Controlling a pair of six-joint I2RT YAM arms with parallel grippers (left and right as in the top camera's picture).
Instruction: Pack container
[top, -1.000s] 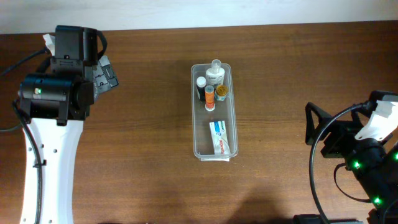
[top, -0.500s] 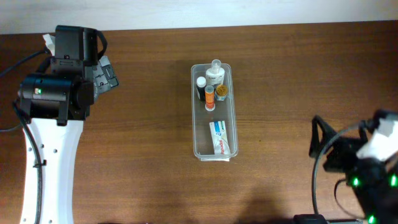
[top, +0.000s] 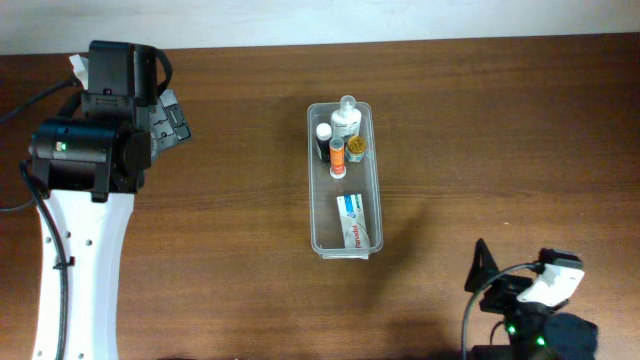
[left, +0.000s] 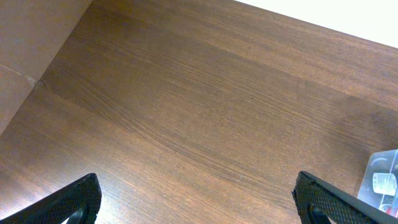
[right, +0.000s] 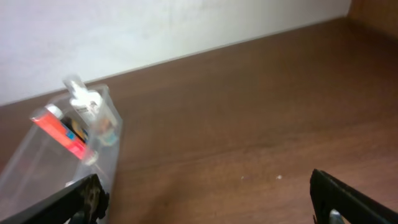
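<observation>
The clear plastic container (top: 312, 200) lies lengthwise in the middle of the table. Its far end holds a white pump bottle (top: 347, 122), a small white-capped black bottle (top: 323, 133), an orange tube (top: 338, 155) and a small yellow-topped jar (top: 356, 147). A toothpaste tube (top: 354, 220) lies at its near end. My left gripper (left: 199, 202) is open and empty over bare wood at the far left (top: 172, 118); a container corner (left: 382, 180) shows at its view's right edge. My right gripper (right: 205, 196) is open and empty, low at the near right, with the container (right: 37, 155) to its left.
The brown wooden table (top: 470, 130) meets a white wall along its far edge. The right arm (top: 530, 300) sits at the near right edge. The white left arm (top: 80, 240) runs down the left side.
The right arm has drawn back from the right side toward the near edge of the table and dropped lower in view. The left arm and the container have not moved.
</observation>
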